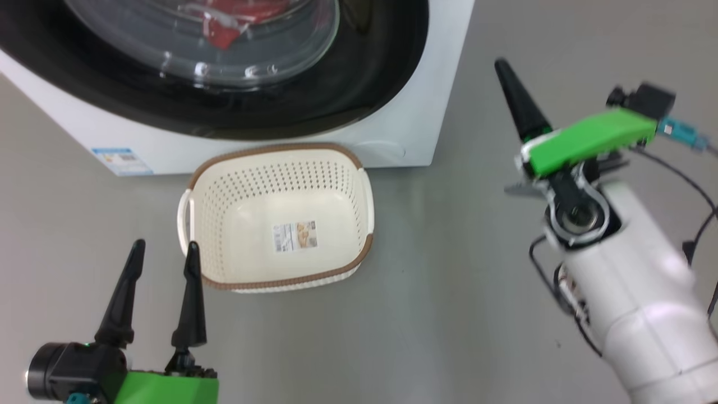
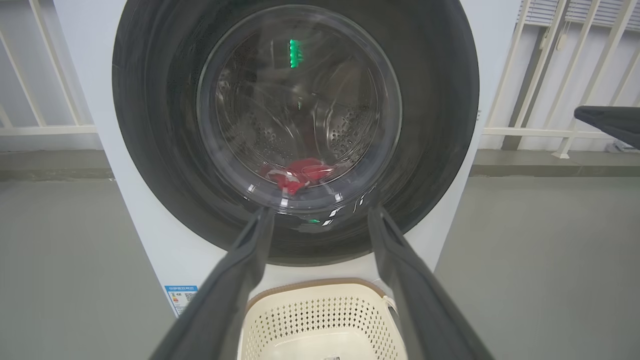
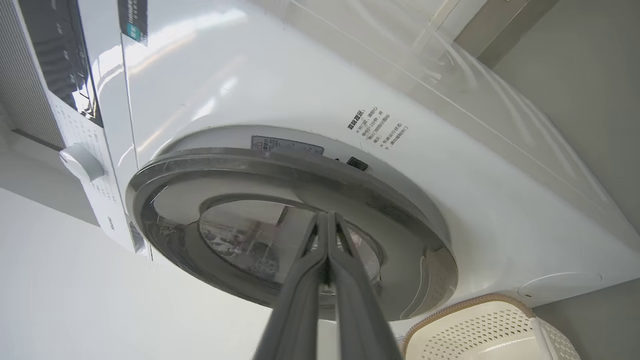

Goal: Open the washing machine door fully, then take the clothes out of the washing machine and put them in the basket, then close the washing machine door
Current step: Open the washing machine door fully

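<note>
The white washing machine (image 1: pixel 415 112) stands at the top of the head view. Its door (image 1: pixel 364 84), black-rimmed with a glass bowl, stands slightly ajar. Red clothes (image 1: pixel 235 17) show through the glass, low in the drum (image 2: pixel 300 172). The cream basket (image 1: pixel 275 148) sits empty on the floor right before the machine. My left gripper (image 1: pixel 166 246) is open by the basket's left handle, fingers pointing at the door (image 2: pixel 150 125). To the right of the machine, my right gripper (image 1: pixel 502 66) is raised and shut on nothing; in its own view its tips (image 3: pixel 327 215) point at the door's rim (image 3: pixel 400 225).
Grey floor spreads around the machine and the basket (image 3: pixel 465 305). White railings (image 2: pixel 540 132) run behind the machine on both sides. A control knob (image 3: pixel 80 162) and panel sit on the machine's upper front. Cables hang off my right forearm (image 1: pixel 634 269).
</note>
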